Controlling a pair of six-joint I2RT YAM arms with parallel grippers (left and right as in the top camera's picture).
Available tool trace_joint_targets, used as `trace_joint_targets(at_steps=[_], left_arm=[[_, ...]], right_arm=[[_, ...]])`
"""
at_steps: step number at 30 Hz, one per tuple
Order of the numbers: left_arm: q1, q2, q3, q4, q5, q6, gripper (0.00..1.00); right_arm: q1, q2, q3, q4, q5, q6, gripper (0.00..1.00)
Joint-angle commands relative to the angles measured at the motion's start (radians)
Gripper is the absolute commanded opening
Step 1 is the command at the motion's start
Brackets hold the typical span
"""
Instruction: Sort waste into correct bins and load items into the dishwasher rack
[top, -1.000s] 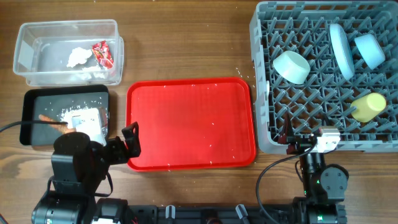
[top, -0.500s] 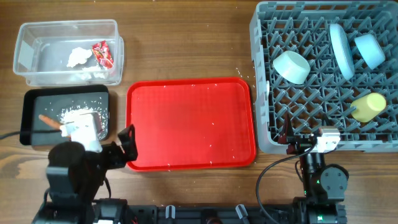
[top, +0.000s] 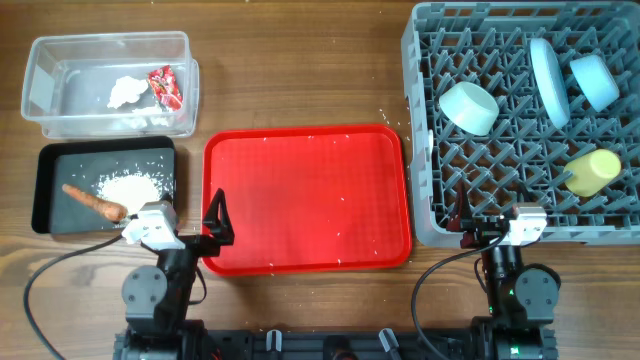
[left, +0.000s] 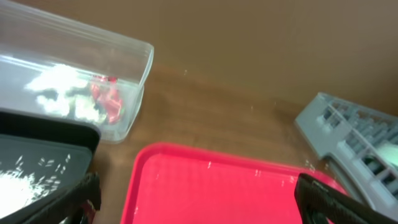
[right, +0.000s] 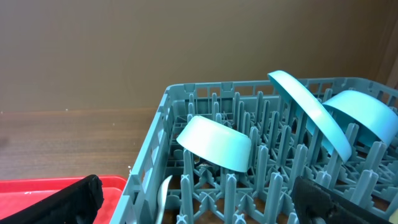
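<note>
At the upper left we see the clear tub (top: 110, 42). The white tissue (top: 126, 92) and the red wrapper (top: 165, 87) lie inside it. Just below, the black tray (top: 45, 190) holds the carrot stick (top: 95, 202) and a pile of rice (top: 130, 187).

The left gripper (left: 198, 186) sits low in the frame, by the red tray (top: 305, 132). Its fingers are spread wide and hold nothing.

The red tray in the middle has tiny white bits on it.

On the right, the grey rack (top: 420, 200) holds five things:
- the pale bowl (top: 468, 107)
- the plate (top: 548, 68), standing on its edge
- the blue bowl (top: 595, 80)
- the yellow cup (top: 592, 172)
- the white spoon (right: 163, 194)

The right gripper (right: 196, 193) sits by the rack's bottom edge. It is wide open and holds nothing.
</note>
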Motion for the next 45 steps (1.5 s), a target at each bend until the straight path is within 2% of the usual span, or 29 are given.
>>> trace_joint_targets(at_steps=[1,2,7,9,45], left_arm=[[0.016,-0.052,-0.103,0.162,-0.017,-0.021,1.0],[0.017,-0.052,-0.127,0.211,-0.018,-0.017,1.0],[0.017,-0.052,-0.127,0.192,-0.051,0.034,1.0],[0.017,-0.052,-0.127,0.148,-0.039,0.032,1.0],[0.017,-0.052,-0.127,0.151,-0.014,0.032,1.0]], right_arm=[[0.005,-0.013,-0.001,0.003,-0.012,-0.01,1.0],[0.005,-0.012,-0.001,0.003,-0.013,-0.01,1.0],[0.005,-0.012,-0.001,0.003,-0.012,-0.011,1.0],[0.005,-0.012,-0.001,0.003,-0.012,-0.01,1.0],[0.005,-0.012,-0.001,0.003,-0.012,-0.011,1.0]])
